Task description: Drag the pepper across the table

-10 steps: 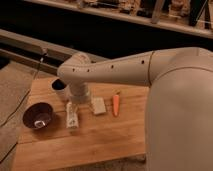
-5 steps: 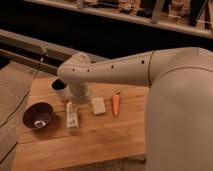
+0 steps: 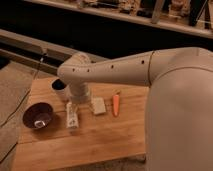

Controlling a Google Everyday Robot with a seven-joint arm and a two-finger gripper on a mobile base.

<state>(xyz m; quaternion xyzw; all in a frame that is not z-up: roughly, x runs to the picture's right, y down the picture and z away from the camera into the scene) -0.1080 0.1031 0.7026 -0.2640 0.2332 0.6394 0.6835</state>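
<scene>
- Dark shelving and a long rail are running behind the table (image 3: 100, 145), a plank-grained wooden top that is filling the lower left of the view.
- Sweeping in from the right, the robot's white arm (image 3: 115, 70) is bending at an elbow above the far left part of the table, and its last link is dropping toward the wood there.
- That link is carrying the gripper, which I judge to be low over the far left area; it is partly open.
- Lying near the far edge toward the right side, the pepper (image 3: 116, 104) is pointing its green stem at the far edge, with nothing touching it.
- Just left of it, a pale block (image 3: 98, 106) is lying flat, apart from the pepper.
- Further left, a white tube (image 3: 72, 117) is lying lengthwise, and a dark bowl (image 3: 39, 116) is sitting by the left edge.
- A dark-topped container (image 3: 60, 86) is standing close to the far left corner, beside the arm.
- Judging from this layout, the drag is not yet starting: the arm is hanging left of the block, so reaching the pepper is probably calling for a move rightward past the block.
</scene>
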